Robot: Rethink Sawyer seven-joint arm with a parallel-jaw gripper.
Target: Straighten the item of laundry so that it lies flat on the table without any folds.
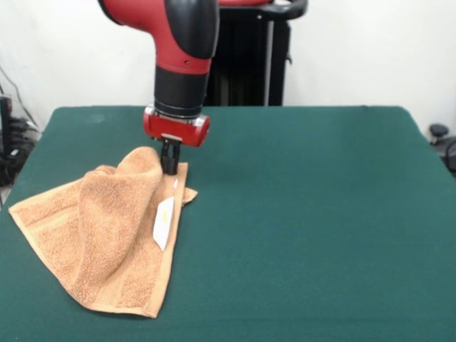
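Note:
The item of laundry point(107, 235), an orange-tan terry towel, lies at the front left of the dark green table point(306, 214). One part is folded over the rest and rises in a ridge toward its far corner. A white label point(164, 222) shows on the right edge. My gripper point(169, 165) comes straight down at that far raised corner, its black fingers close together with the towel's top edge against them, and the cloth is pulled up there.
A black stand point(249, 57) rises behind the table's far edge. The towel's left corner reaches the table's left edge. Cables and dark gear sit beyond the table's left side point(11, 142).

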